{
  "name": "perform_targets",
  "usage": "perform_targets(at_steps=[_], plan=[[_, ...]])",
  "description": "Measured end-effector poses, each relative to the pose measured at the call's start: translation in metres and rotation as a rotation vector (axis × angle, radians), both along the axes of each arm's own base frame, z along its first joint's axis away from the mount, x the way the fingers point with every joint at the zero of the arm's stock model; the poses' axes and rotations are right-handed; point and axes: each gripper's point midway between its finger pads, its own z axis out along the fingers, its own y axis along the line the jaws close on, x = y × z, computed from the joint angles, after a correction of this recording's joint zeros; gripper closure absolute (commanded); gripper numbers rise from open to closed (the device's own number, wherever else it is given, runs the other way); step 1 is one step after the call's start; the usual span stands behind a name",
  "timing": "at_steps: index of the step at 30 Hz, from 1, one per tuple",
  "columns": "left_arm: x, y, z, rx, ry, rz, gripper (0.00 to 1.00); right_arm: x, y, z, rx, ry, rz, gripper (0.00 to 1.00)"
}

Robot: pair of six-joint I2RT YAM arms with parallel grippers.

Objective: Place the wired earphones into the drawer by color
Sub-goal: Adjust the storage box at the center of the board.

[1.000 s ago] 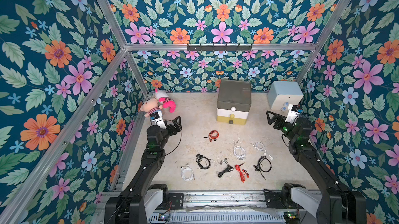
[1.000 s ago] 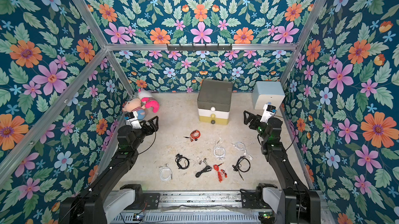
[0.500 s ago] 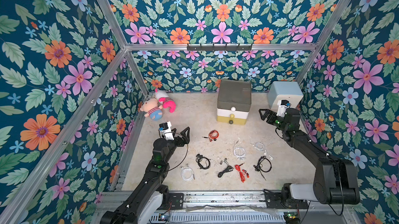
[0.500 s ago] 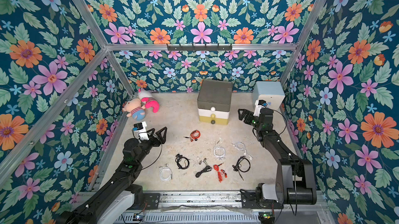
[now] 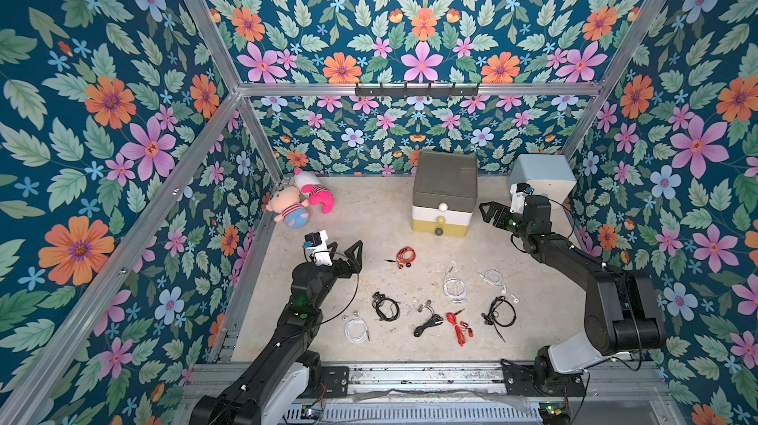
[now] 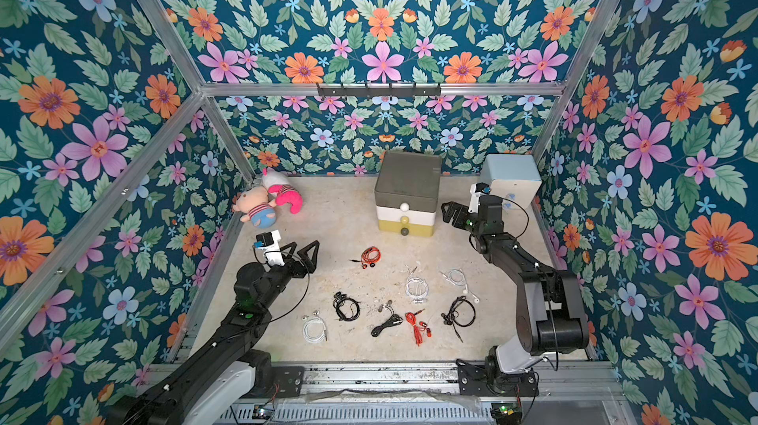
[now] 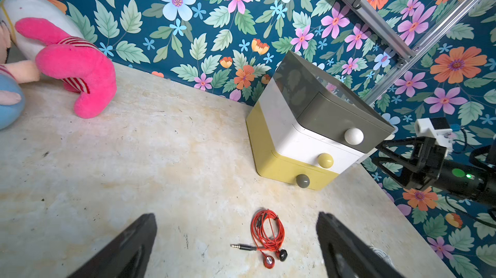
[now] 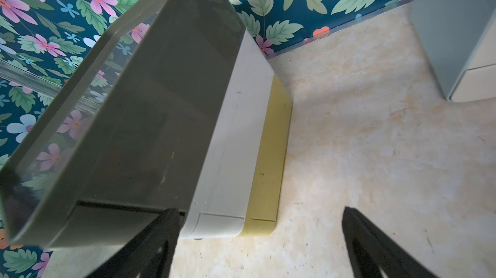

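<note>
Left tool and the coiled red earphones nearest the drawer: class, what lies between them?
Nothing: only bare tabletop separates the left tool from those red earphones, clearest in a top view.

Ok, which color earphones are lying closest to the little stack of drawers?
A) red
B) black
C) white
A: a red bundle lies on the floor just in front of the drawers, nearer to them than any other earphones.
</note>
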Motion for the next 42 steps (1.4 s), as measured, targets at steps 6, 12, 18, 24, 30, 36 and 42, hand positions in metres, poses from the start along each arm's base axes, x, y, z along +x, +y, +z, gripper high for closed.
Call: perform_targets(at_steps=[6,12,18,24,30,36,42], plan=[[-0.001,-0.001,0.001,-0.001,-0.005,-0.005,0.01,0.005,0.012,0.001,-0.018,-0.001,0.021,0.01],[-0.001,-0.002,0.003,-0.001,-0.011,-0.008,0.01,-0.001,0.029,-0.003,-0.035,0.022,0.058,0.01],[-0.003,-0.003,0.008,0.009,-0.029,-0.015,0.01,-0.004,0.047,-0.002,-0.045,0.021,0.100,0.01],[-0.003,-0.010,0.018,0.008,-0.052,-0.044,0.01,-0.008,0.045,0.003,-0.052,0.013,0.088,0.01],[0.000,-0.029,0.035,0.002,-0.069,-0.120,0.01,-0.036,0.033,0.009,-0.066,0.003,0.059,0.01],[0.003,-0.068,0.047,0.002,-0.051,-0.234,0.01,-0.074,0.021,0.009,-0.050,-0.012,0.031,0.01],[0.009,-0.110,0.042,0.006,0.003,-0.307,0.02,-0.112,0.014,0.004,-0.004,-0.044,0.023,0.01]])
